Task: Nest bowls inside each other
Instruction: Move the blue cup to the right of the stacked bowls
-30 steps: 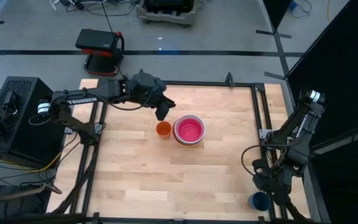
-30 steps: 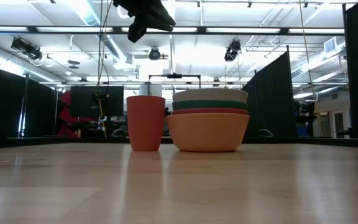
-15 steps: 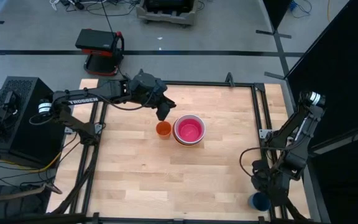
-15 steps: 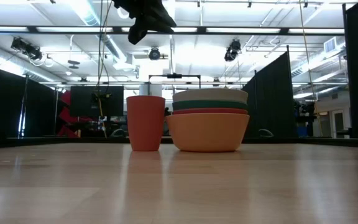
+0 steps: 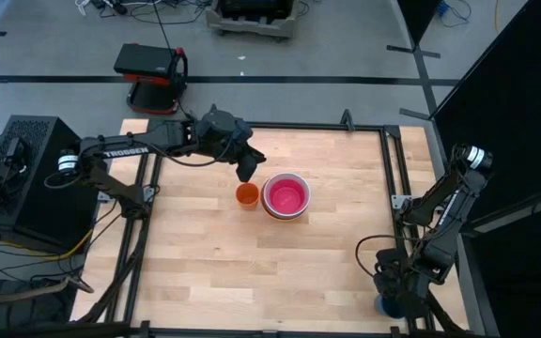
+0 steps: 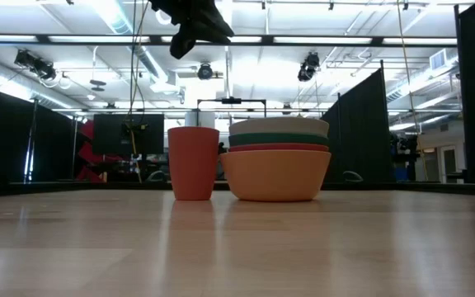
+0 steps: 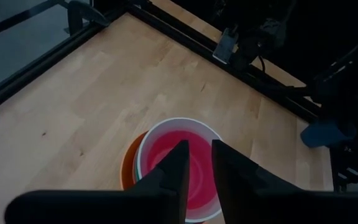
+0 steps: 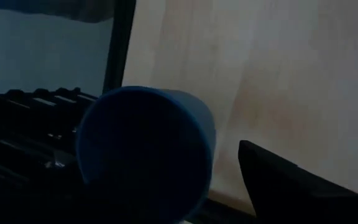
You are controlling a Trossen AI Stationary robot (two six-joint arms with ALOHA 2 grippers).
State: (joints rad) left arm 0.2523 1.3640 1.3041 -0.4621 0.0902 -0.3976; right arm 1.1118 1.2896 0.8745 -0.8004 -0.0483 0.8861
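Note:
The bowls stand nested in one stack at the table's middle. The pink bowl (image 5: 285, 196) is innermost, inside white (image 6: 279, 125), teal (image 6: 279, 139), red-orange (image 6: 279, 148) and the wide yellow-orange bowl (image 6: 275, 175). The yellow-orange bowl rests on the table by its base. My left gripper (image 5: 245, 170) hovers high over the stack's far left, fingers (image 7: 173, 171) a narrow gap apart and holding nothing. My right gripper (image 5: 391, 287) is low at the near right corner, open over a small dark blue cup (image 8: 145, 149). My right gripper points steeply down at the dark blue cup. Its one visible finger (image 8: 291, 180) stands clear of the cup's side (image 8: 207, 143). The other finger is lost in the dark, so I cannot tell whether it touches the cup.
A small orange cup (image 5: 247, 195) stands upright just left of the stack. The dark blue cup (image 5: 388, 306) sits by the table's frame rail (image 5: 397, 202) at the near right. Bare wood lies along the near and left parts of the table.
My right arm has come down toward the table's near edge, over the dark blue cup, which now shows only in part under the gripper. The left arm, the stack and the orange cup have kept still.

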